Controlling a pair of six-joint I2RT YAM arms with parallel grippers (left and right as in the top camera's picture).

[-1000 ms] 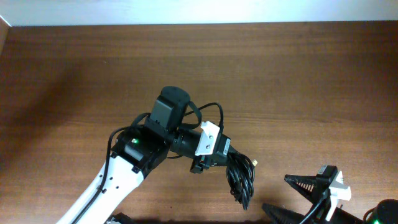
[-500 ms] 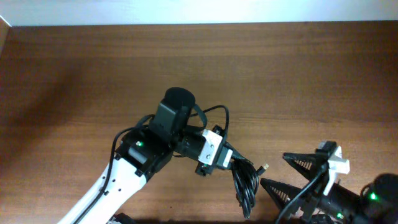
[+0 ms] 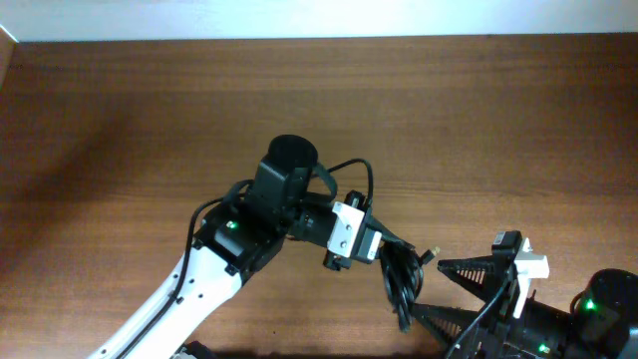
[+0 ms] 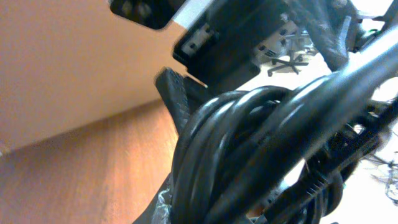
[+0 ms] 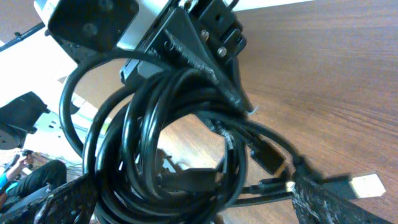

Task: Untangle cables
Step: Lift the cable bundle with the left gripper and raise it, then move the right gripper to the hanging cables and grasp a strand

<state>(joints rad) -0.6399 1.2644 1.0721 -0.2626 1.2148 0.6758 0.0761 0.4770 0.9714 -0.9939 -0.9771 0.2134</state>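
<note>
A bundle of tangled black cables [image 3: 399,284] hangs from my left gripper [image 3: 377,247], which is shut on its top, high above the wooden table [image 3: 150,120]. The coil fills the left wrist view [image 4: 249,143]. My right gripper [image 3: 439,292] is open at the lower right, its two fingers spread just right of the bundle. In the right wrist view the coil [image 5: 155,143] hangs between my right gripper's fingers [image 5: 199,208], with the left gripper [image 5: 205,56] above it. Two connector plugs stick out, one gold-tipped [image 5: 272,157] and one metal [image 5: 365,184].
The white and black left arm [image 3: 199,289] crosses the lower middle of the table. The right arm's base [image 3: 598,319] sits at the lower right corner. A light wall runs along the table's far edge [image 3: 319,38].
My left gripper has carried the cable bundle to the right. My right gripper, open throughout, has swung in from the lower right corner and now has its fingers close beside the bundle.
</note>
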